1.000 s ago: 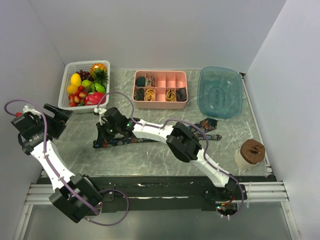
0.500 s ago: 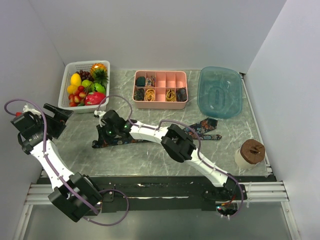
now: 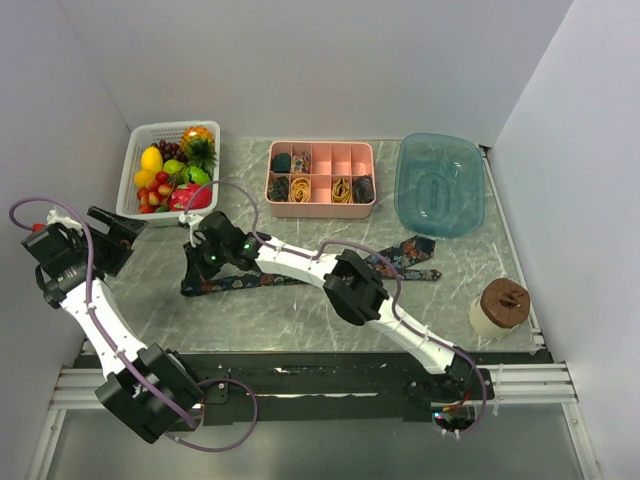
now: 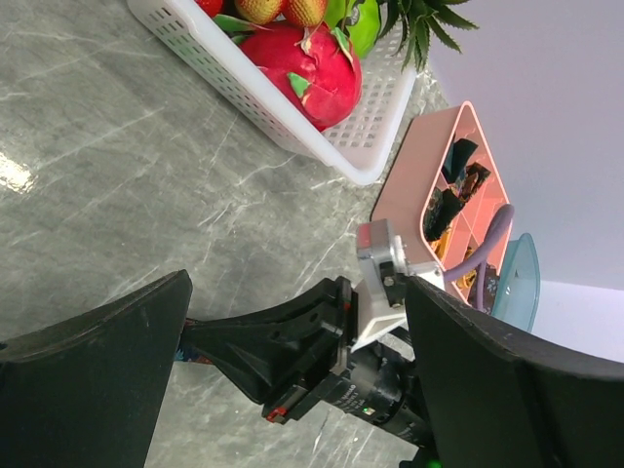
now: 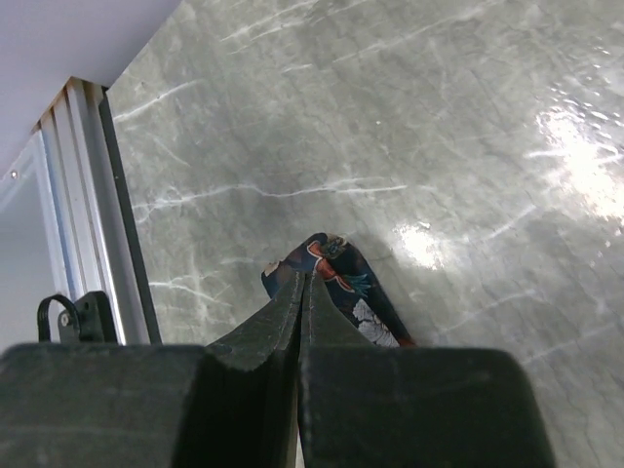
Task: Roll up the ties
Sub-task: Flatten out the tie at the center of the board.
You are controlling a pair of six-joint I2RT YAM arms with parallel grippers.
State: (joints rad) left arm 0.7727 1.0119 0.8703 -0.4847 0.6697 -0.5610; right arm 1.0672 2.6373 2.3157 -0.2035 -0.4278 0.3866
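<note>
One dark paisley tie [image 3: 262, 280] lies stretched along the marble table, its wide end [image 3: 412, 252] off to the right. My right arm reaches far across to the left, and its gripper [image 3: 193, 270] is shut on the tie's folded end. In the right wrist view the closed gripper [image 5: 305, 279] pinches that end [image 5: 343, 273] against the tabletop. My left gripper [image 3: 108, 232] hangs open at the far left, apart from the tie. In the left wrist view its wide-open gripper [image 4: 297, 283] frames the right gripper [image 4: 292, 341].
A white basket [image 3: 135, 148] of plastic fruit stands at the back left. A pink compartment tray [image 3: 320, 207] at the back centre holds dark rolls and yellow-orange bands. A teal basin [image 3: 440, 185] sits at the back right, a brown-lidded jar [image 3: 503, 305] at the front right.
My right gripper has slid left and slightly away with the tie's folded end, dragging the tie leftward. The left arm has stayed still.
</note>
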